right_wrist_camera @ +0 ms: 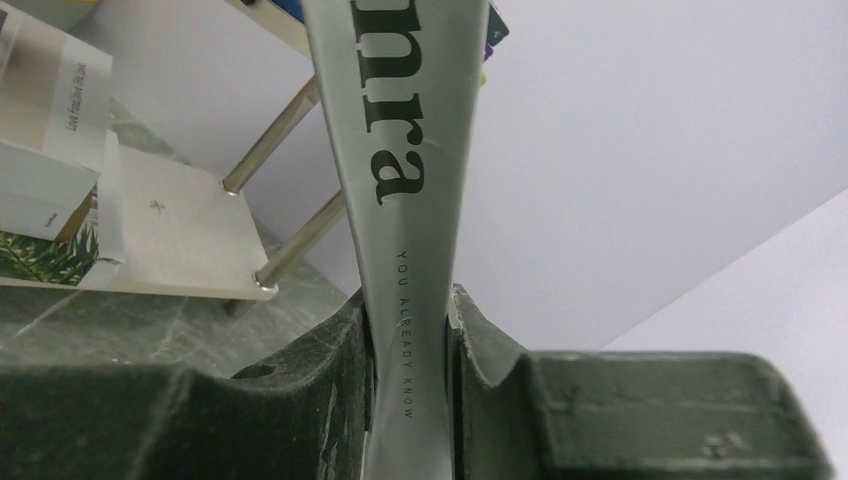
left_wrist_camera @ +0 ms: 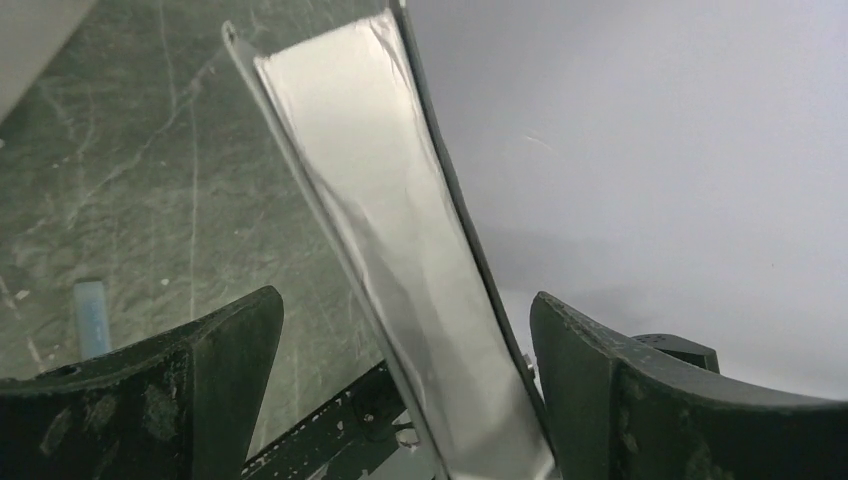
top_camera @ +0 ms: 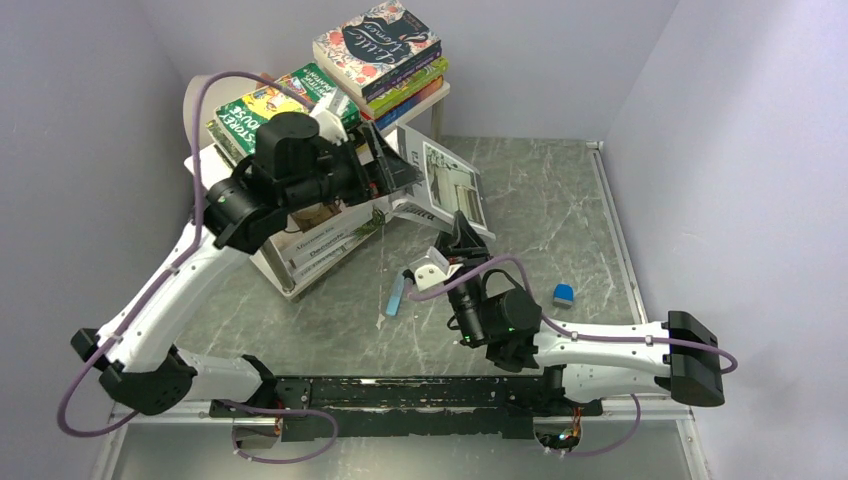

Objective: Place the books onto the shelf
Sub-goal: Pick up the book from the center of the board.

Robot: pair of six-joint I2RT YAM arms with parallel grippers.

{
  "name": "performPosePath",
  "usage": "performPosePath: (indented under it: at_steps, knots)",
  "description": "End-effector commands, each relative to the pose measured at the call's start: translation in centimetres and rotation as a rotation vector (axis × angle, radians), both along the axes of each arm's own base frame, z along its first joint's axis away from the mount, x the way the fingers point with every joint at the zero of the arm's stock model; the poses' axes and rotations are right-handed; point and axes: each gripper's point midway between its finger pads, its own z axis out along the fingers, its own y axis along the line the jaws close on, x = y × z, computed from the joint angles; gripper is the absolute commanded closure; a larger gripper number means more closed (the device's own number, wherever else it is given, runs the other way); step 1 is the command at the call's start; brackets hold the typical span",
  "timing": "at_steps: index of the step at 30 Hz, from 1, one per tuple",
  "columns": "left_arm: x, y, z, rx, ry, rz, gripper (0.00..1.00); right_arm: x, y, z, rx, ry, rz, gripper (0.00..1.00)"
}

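A grey book [right_wrist_camera: 400, 150] lettered in black stands against pale lilac walls [top_camera: 90, 120], over a dark green table [top_camera: 560, 200] veined white like marble. Far left, the white shelf [right_wrist_camera: 170, 225] carries a floral paperback [top_camera: 375, 45], pink blooms on black, and a green paperback [top_camera: 250, 115] splashed with yellow. Near right lies a blue block [top_camera: 564, 294], and near centre a pale blue bar [top_camera: 397, 295].

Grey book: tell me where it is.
Top view: the grey book is centre, right of the shelf, pinched in the right end effector, the open left end effector straddling it.
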Motion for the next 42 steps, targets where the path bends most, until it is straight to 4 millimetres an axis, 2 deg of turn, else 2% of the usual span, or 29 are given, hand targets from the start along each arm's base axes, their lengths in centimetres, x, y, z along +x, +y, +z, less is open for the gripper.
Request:
performPosePath:
  at_steps: [1, 5, 7, 11, 13, 15, 16, 19, 22, 26, 28, 31, 33, 36, 42]
  knots:
    - [0.3, -2.1, 1.3, -0.064, -0.025, -0.076, 0.03, -0.8, -0.6, 1.5, 0.049, -0.058, 0.006, 0.72]
    - [0.9, -2.7, 1.4, -0.064, -0.032, -0.081, 0.07, -1.0, -0.8, 1.3, 0.012, -0.091, -0.02, 0.72]
    - [1.1, -3.0, 0.7, -0.051, -0.019, -0.087, 0.18, -1.1, -0.9, 1.4, 0.005, -0.104, -0.031, 0.71]
    - [1.4, -3.1, 0.0, -0.025, -0.003, -0.083, 0.49, -1.1, -0.7, 1.6, 0.009, -0.102, -0.021, 0.68]
    - [1.4, -2.6, 0.7, -0.032, -0.024, -0.067, 0.6, -1.0, -0.4, 1.5, 0.027, -0.071, -0.002, 0.62]
    - [1.3, -2.0, 1.7, -0.044, -0.056, -0.044, 0.67, -0.9, 0.0, 1.1, 0.04, -0.036, 0.02, 0.54]
    - [1.3, -1.7, 2.3, -0.051, -0.076, -0.034, 0.68, -0.9, 0.2, 1.1, 0.055, -0.019, 0.034, 0.46]
    - [1.2, -0.9, 4.0, -0.079, -0.138, -0.007, 0.71, -0.9, 0.7, 0.2, 0.081, 0.062, 0.075, 0.26]
    - [1.3, 0.0, 6.2, -0.099, -0.208, 0.025, 0.73, -1.3, 1.5, -0.8, 0.107, 0.172, 0.152, 0.16]
    - [1.5, 1.4, 9.2, -0.127, -0.315, 0.083, 0.73, -3.0, 2.2, -1.5, 0.221, 0.337, 0.312, 0.12]
    - [1.3, 1.7, 10.4, -0.155, -0.357, 0.087, 0.73, -4.1, 2.1, -0.9, 0.358, 0.396, 0.399, 0.12]
    - [1.2, 1.8, 11.6, -0.195, -0.403, 0.09, 0.74, -5.3, 0.9, 0.5, 0.656, 0.49, 0.497, 0.08]
    - [1.0, 2.0, 12.0, -0.219, -0.423, 0.092, 0.74, -4.9, 0.4, 0.6, 0.816, 0.556, 0.5, 0.05]
    - [1.1, 2.7, 12.9, -0.259, -0.456, 0.133, 0.73, -3.5, 0.7, 0.3, 0.928, 0.663, 0.499, 0.04]
    - [2.0, 3.5, 14.8, -0.309, -0.518, 0.205, 0.73, 1.7, -0.2, 0.1, 1.106, 0.826, 0.554, 0.04]
